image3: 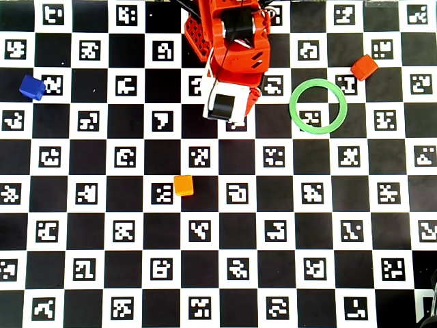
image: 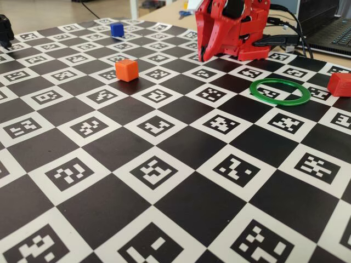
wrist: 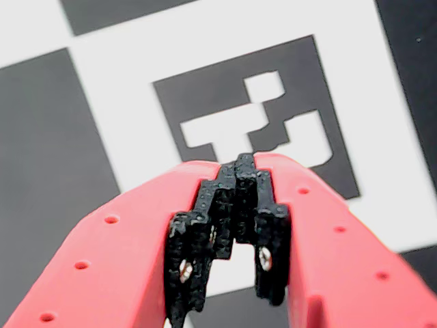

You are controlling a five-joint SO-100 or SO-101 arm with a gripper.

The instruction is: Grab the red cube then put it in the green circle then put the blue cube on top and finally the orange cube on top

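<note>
A flat board printed with a matte black-and-white checker pattern, each white square bearing a blocky square marker, covered the desk and filled the overhead view. The red plastic arm stood at the board's top edge in that view, and its gripper hung just above a white marker square; the wrist view showed the two smooth red fingers with small round holes, their rough black ridged pads pressed together at the tips and holding nothing. The green circle, a thin glossy ring with a hollow centre, lay flat to the right of the arm near the top edge. The red cube, small and matte, sat just beyond the ring toward the top right corner, apart from it. The blue cube rested near the left edge, and the orange cube lay toward the board's middle.
</note>
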